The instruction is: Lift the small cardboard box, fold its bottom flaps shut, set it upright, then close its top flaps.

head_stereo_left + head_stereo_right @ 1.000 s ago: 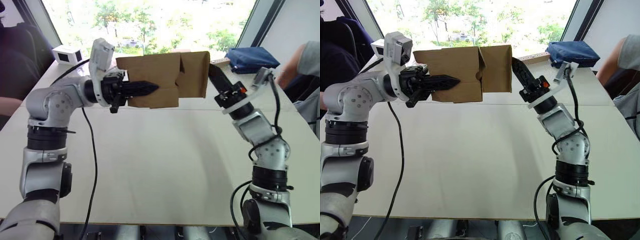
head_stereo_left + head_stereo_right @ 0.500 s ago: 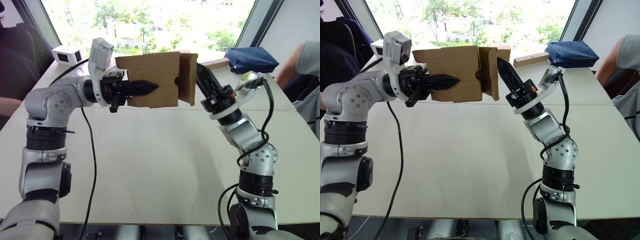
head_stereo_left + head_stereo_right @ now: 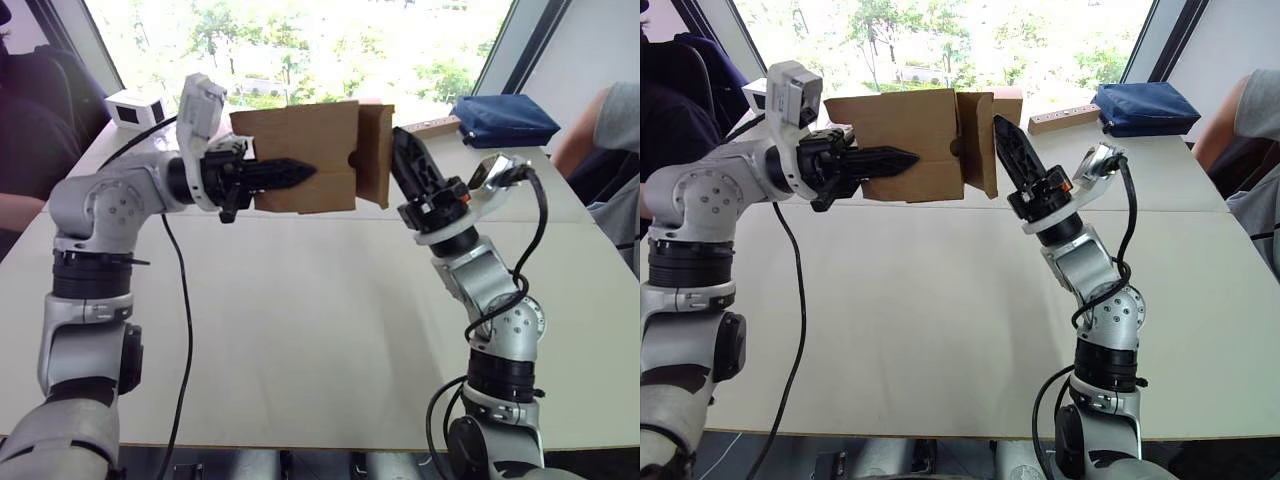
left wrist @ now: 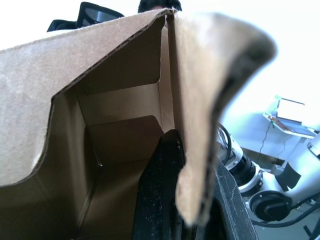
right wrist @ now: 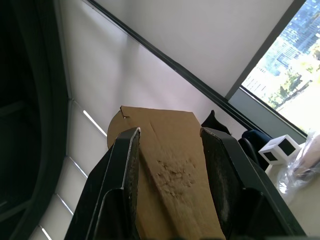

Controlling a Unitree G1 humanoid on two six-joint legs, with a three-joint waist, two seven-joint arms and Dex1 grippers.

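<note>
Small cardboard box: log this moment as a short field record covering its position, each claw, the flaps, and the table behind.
box: small cardboard box, held in the air above the white table
left claw: shut on a box wall, one finger inside, one outside
right claw: open, against an end flap, which lies beside its fingers
flap state: end flap partly folded, not flat
behind: white box with dark panels, blue bag
person: an arm at the right edge

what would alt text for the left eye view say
The left gripper holds the small cardboard box in the air above the white table, while the right gripper presses against a flap at the box's end.
</note>
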